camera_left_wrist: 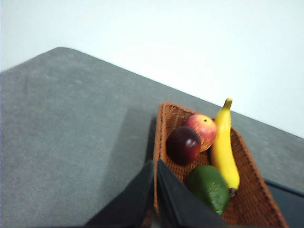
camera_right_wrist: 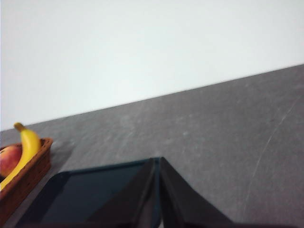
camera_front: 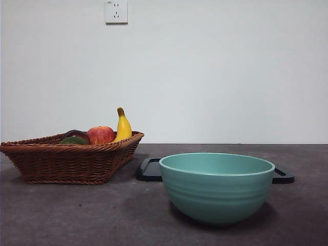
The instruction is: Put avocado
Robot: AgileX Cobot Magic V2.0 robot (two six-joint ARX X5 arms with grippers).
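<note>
The avocado (camera_left_wrist: 209, 187), dark green and oval, lies in the brown wicker basket (camera_left_wrist: 164, 128) beside a banana, a red apple and a dark red-purple fruit. In the front view only its green top (camera_front: 75, 140) peeks over the basket rim (camera_front: 61, 146). My left gripper (camera_left_wrist: 156, 164) is shut with nothing in it, high above the table near the basket's edge. My right gripper (camera_right_wrist: 156, 161) is also shut and empty, above a black tray (camera_right_wrist: 90, 190). Neither arm shows in the front view.
A large teal bowl (camera_front: 217, 185) stands at the front right of the table. Behind it lies the flat black tray (camera_front: 151, 170). The banana (camera_front: 122, 126) and red apple (camera_front: 101, 135) rise above the basket rim. A white wall with a socket is behind.
</note>
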